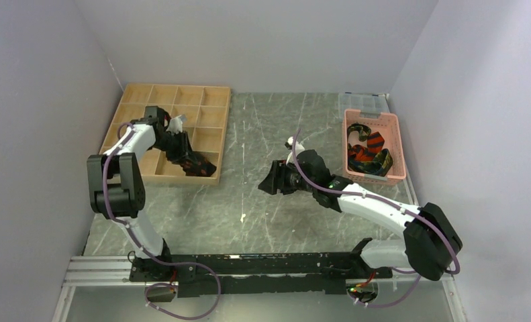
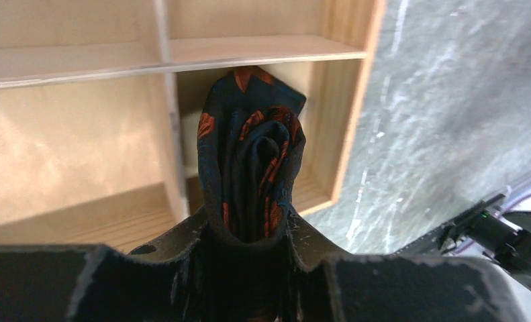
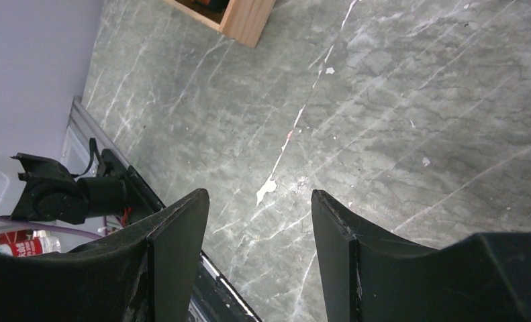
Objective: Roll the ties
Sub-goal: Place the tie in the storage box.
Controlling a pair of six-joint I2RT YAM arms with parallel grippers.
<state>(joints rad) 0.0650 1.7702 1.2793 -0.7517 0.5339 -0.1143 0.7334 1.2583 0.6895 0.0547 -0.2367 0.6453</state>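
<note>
Table [image 1: 269,201] bears one tray [image 1: 212,117], one basket [image 1: 398,144]; left pincer [image 2: 249,231] grips one tie [image 2: 252,147]

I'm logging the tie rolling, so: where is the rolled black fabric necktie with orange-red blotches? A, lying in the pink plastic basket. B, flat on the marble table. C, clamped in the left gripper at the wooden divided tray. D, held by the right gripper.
C: the rolled black necktie with orange-red blotches sits in the jaws of the left gripper at the wooden divided tray; the right gripper is open and empty.
</note>
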